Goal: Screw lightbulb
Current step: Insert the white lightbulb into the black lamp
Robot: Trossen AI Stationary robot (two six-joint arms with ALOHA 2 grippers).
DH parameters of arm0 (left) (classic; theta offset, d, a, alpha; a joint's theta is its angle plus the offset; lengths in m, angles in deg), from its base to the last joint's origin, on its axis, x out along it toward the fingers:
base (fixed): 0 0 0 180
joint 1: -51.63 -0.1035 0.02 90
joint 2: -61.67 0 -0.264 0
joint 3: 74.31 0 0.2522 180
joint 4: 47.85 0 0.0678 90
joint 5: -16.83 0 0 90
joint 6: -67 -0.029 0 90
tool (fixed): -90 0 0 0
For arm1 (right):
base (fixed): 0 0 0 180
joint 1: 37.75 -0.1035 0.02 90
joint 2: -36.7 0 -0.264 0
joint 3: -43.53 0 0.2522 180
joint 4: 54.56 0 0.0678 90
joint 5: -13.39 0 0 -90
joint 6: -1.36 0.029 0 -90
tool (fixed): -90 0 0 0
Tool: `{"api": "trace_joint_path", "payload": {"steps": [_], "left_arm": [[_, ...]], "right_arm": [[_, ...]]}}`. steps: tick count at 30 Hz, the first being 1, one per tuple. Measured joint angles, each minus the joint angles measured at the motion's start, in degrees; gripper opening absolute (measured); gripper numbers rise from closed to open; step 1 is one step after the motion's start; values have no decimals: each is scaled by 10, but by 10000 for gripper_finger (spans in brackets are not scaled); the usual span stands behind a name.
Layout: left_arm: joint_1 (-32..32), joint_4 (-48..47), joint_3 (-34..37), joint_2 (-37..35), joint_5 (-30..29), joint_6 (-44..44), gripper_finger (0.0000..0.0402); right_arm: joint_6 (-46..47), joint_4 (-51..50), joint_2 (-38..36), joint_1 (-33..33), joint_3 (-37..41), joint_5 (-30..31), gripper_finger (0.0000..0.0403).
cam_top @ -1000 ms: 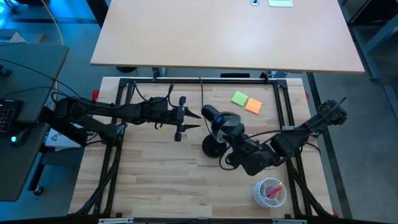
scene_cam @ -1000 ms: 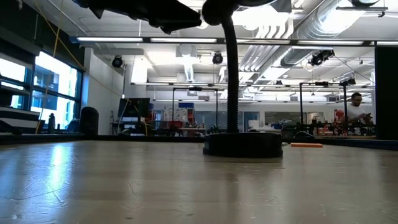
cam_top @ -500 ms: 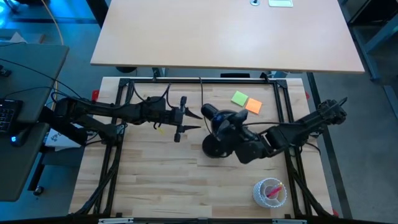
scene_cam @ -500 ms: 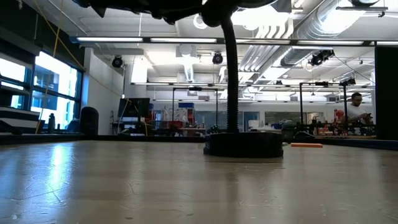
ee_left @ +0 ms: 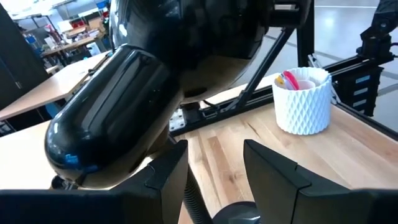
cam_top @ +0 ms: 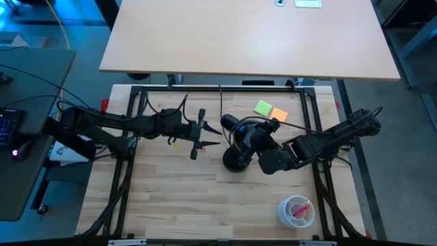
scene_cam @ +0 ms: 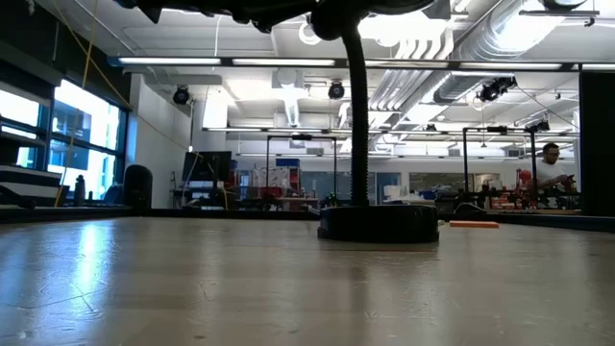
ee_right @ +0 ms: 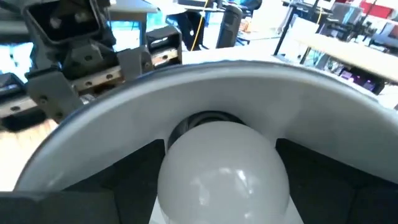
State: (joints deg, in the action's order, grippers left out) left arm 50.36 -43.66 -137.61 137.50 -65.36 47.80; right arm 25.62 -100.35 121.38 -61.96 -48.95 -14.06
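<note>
A black desk lamp stands mid-table on its round base [cam_top: 234, 162], its neck [scene_cam: 357, 115] rising to the head [cam_top: 235, 126]. The white lightbulb [ee_right: 224, 174] sits inside the head's pale shade [ee_right: 249, 93], with its screw base hidden behind the globe. My right gripper [cam_top: 254, 139] is at the head's mouth, shut on the bulb. My left gripper [cam_top: 217, 134] reaches in from the table's left. Its fingers [ee_left: 174, 174] stand apart just under the rear of the head [ee_left: 118, 118], and bare table shows between them. My right gripper pinches the lightbulb's globe by its two opposite sides [ee_right: 171, 171] between its fingers [ee_right: 112, 186]. It comes nearly level, slanting in from the table's right and near side. The bulb is clear of the table, inside the lamp shade. My left gripper may touch the lamp head; I cannot tell.
A white ribbed cup [cam_top: 296, 210] with pink contents stands near the front right. Green and orange sticky notes [cam_top: 271, 111] lie behind the lamp. Black frame rails [cam_top: 317, 123] run along the table's sides. There is bare wood in front of the lamp and to its left.
My right gripper has swung a little toward the table's far edge, at the lamp head's mouth. It has rolled a good way about its own pointing line, and its fingers have kept the same spread. My left gripper has tipped slightly where it is.
</note>
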Motion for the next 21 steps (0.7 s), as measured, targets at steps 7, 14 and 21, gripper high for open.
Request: {"api": "trace_joint_path", "payload": {"steps": [7, 14, 21], "left_arm": [[4, -1, 0, 0, -7, -4, 152], [4, -3, 0, 0, -7, -5, 152], [3, -9, 0, 0, -9, -8, 152]], "right_arm": [[-3, -2, -10, -27, 0, 48, 304], [-121, -27, -32, -51, 0, 49, 304], [-482, -91, -36, -76, 0, 4, 304]]}}
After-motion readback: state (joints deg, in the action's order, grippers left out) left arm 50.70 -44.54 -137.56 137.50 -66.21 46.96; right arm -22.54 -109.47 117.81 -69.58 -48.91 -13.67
